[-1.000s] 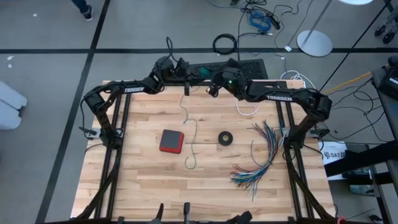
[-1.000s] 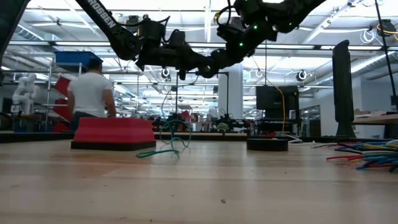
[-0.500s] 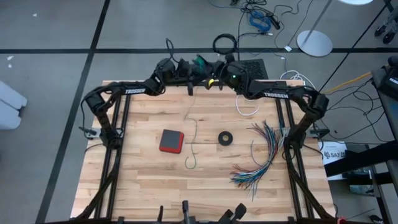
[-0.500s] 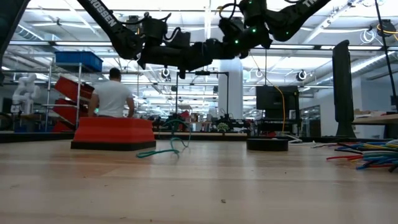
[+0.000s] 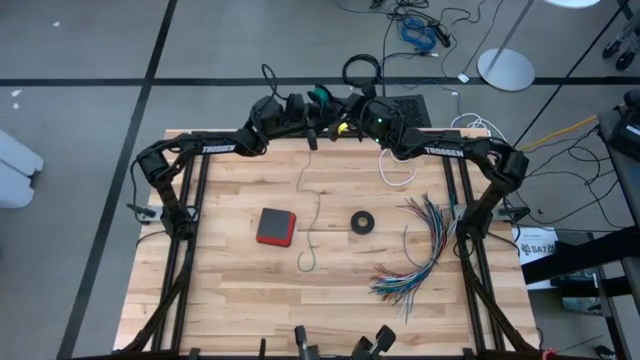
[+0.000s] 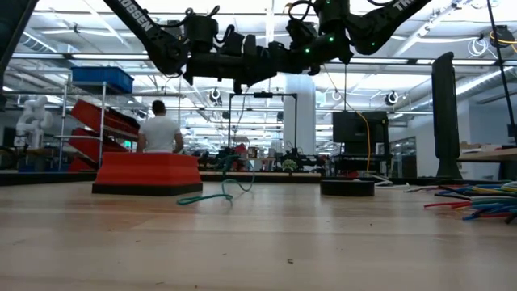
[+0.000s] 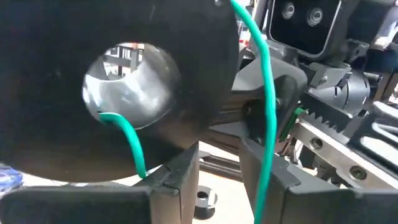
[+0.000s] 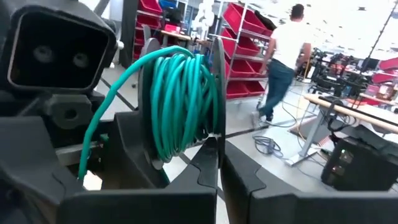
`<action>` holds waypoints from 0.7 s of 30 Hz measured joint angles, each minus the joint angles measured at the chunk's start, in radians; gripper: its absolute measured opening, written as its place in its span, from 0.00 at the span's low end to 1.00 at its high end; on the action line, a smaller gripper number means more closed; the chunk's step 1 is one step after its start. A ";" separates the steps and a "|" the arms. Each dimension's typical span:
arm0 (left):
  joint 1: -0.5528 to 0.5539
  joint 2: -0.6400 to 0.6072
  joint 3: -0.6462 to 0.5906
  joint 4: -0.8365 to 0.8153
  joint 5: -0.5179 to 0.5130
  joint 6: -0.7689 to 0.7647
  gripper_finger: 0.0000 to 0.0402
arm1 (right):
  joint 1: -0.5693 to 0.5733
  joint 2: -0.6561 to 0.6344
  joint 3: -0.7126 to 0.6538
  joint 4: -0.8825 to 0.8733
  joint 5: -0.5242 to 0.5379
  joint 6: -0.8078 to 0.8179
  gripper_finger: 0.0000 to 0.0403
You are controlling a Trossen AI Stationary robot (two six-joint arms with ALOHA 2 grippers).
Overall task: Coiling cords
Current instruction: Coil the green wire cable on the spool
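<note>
left gripper [image 7: 219, 171] now parted, teal-green cord [image 8: 180, 99] coiled

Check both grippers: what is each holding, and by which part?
The right gripper is shut on the coiled part of the teal-green cord. The left gripper is parted, the cord running past one finger; a hold cannot be told.

red block [image 5: 275, 227], black ring [image 5: 363, 222] and multicoloured wires [image 5: 420, 252] lie on the table [image 5: 230, 300].

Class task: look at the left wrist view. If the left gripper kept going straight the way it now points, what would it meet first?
Probably the round black spool just ahead of the left gripper, which carries the teal-green cord. The right gripper grips that spool's rim. Depth is hard to judge, but nothing appears between.
</note>
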 joint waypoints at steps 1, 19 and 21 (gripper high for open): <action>-0.003 0.000 -0.004 0.001 0.002 0.011 0.30 | -0.002 0.000 0.000 0.006 -0.006 -0.001 0.00; 0.025 -0.001 -0.293 0.551 0.069 0.043 0.30 | -0.037 -0.002 0.000 0.006 -0.062 0.019 0.00; 0.025 -0.001 -0.293 0.535 0.065 0.044 0.30 | -0.037 -0.002 0.000 0.011 -0.062 0.021 0.00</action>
